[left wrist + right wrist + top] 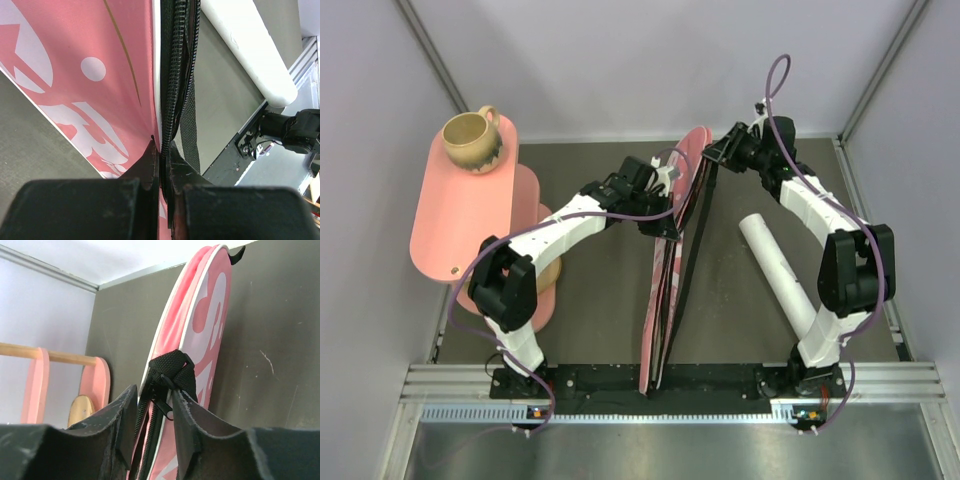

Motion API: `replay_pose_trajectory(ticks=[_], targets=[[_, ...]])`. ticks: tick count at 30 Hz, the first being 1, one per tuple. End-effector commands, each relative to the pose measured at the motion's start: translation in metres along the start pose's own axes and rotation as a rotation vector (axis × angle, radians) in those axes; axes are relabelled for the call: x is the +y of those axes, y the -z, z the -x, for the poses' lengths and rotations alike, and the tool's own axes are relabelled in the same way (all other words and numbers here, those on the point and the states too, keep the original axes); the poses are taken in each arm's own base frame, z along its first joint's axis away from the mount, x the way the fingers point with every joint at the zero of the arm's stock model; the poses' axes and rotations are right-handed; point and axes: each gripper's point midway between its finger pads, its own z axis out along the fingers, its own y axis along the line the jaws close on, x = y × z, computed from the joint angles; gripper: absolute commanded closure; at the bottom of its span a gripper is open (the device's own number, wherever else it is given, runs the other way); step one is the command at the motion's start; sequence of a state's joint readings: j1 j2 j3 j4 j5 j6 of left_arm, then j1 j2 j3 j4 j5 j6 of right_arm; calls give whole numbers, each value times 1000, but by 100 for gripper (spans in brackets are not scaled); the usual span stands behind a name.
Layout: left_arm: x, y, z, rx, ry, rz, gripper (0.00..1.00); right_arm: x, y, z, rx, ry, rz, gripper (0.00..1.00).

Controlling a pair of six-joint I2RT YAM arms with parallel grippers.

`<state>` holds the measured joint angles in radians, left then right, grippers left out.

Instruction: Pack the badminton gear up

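The long pink bag (663, 300) stands on its edge down the middle of the table, white lettering on its side (100, 50). My left gripper (660, 212) is shut on the bag's black zipper edge (162, 145) about a third of the way down from the far end. My right gripper (712, 152) is at the bag's far end (210, 305). Its jaws (154, 392) stand apart on either side of the zipper pull (168, 409) and the black strap loop (172, 365). The white tube (780, 270) lies on the table right of the bag (250, 45).
A tan mug (472, 140) sits on top of the pink tiered table (455, 215) at the left, at its far end. A black strap (695, 250) hangs along the bag's right side. Grey walls close in the back and both sides.
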<state>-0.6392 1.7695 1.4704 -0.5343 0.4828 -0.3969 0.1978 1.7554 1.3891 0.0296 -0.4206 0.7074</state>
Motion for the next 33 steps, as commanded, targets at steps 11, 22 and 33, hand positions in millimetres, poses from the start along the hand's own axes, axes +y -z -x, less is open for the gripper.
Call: replay_pose_trajectory(ticks=[11,22,33], targets=[[-14,16,0,-15,-22,-41,100,24,14,8,6,132,94,74],[-12,15,-1,-9,-16,-37,100,28,22,0,21,149,123,75],[-11,14,-3,-3,-15,-34,100,35,31,-2,18,156,143,76]])
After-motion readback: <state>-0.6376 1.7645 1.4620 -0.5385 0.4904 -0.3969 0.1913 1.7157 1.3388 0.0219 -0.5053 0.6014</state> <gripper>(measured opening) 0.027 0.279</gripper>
